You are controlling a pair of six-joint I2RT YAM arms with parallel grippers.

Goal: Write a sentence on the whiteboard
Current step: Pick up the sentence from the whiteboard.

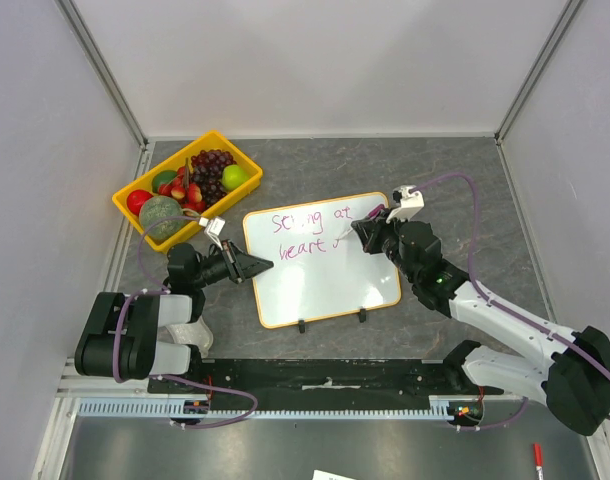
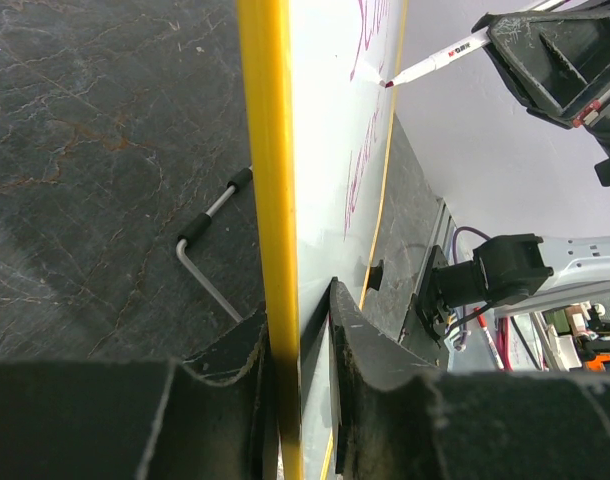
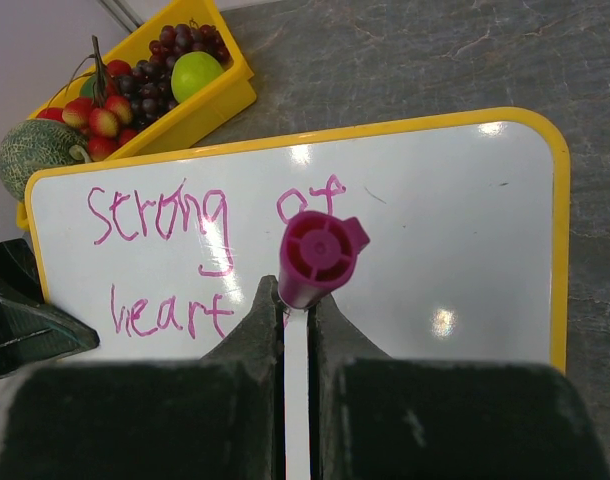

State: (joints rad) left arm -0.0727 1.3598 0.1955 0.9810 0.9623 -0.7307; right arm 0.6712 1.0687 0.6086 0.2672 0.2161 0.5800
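Left jaws pinch the whiteboard (image 1: 325, 285) by its left edge; right jaws pinch a marker (image 3: 311, 256), tip on the board at the sentence's (image 3: 160, 215) second line.

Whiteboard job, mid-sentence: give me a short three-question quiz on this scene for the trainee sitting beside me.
1. True or false: the left end effector is clamped on the frame edge of the whiteboard.
2. What does the right end effector hold? A) an eraser B) a marker C) nothing
3. Fill in: the second line of the sentence begins with the word "____".
Key: 1 true; 2 B; 3 heart.
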